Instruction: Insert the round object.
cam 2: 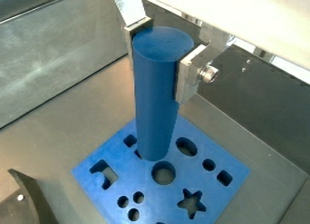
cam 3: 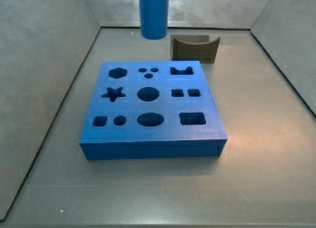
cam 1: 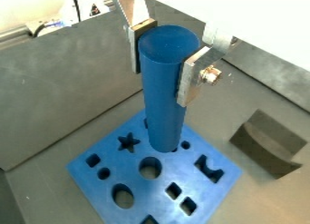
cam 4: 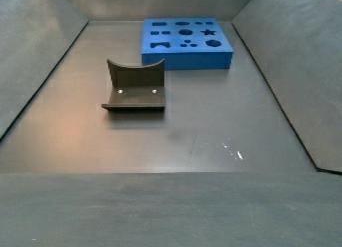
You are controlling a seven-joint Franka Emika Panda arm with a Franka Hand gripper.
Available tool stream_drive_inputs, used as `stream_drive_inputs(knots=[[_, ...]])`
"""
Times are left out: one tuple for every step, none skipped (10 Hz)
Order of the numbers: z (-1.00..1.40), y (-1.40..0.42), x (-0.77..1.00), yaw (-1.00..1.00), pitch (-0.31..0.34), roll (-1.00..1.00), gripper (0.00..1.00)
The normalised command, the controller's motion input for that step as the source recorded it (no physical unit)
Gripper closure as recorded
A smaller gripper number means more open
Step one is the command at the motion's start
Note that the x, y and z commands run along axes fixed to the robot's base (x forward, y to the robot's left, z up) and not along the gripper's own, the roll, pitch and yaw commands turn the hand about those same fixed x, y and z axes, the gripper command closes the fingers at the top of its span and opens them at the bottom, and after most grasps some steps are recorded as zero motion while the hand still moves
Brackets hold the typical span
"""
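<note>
My gripper (cam 1: pixel 161 69) is shut on the top of the round object (cam 1: pixel 164 101), a long bright blue peg held upright; both show in both wrist views (cam 2: pixel 161 60), the peg (cam 2: pixel 155 110) between the silver fingers. It hangs above the flat blue block (cam 1: pixel 212 187) with shaped holes. Its lower end sits over the block's far part, close to a round hole (cam 2: pixel 164 173). In a side view only the peg's lower part (cam 3: pixel 151 15) shows, clear above the block (cam 3: pixel 169 105); the gripper is out of frame there. The peg is out of the other side view.
A dark olive curved piece (cam 3: pixel 195 47) stands on the floor beyond the block, also seen in a side view (cam 4: pixel 134 88) and a wrist view (cam 1: pixel 269 141). Grey walls enclose the floor. The block (cam 4: pixel 187 58) lies near one end.
</note>
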Motion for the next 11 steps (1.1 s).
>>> stream_drive_inputs(knots=[[-0.3, -0.01, -0.03, -0.13, 0.157, -0.37, 1.0], [-0.42, 0.0, 0.0, -0.11, 0.111, -0.33, 1.0], [-0.65, 0.0, 0.06, -0.04, 0.064, -0.24, 1.0], [-1.0, 0.0, 0.13, 0.0, -0.024, -0.04, 1.0], [-1.0, 0.0, 0.09, -0.11, -0.05, 0.0, 1.0], [-1.0, 0.0, 0.0, 0.0, -0.1, 0.01, 1.0], [-1.0, 0.0, -0.07, 0.0, -0.133, 0.0, 1.0], [-0.45, 0.02, -0.05, 0.0, -0.061, -0.14, 1.0], [-0.08, 0.02, 0.0, 0.0, -0.014, 0.0, 1.0], [-0.43, 0.0, 0.0, -0.01, -0.14, 0.01, 1.0], [-0.36, 0.0, 0.0, -0.03, -0.046, 0.06, 1.0]])
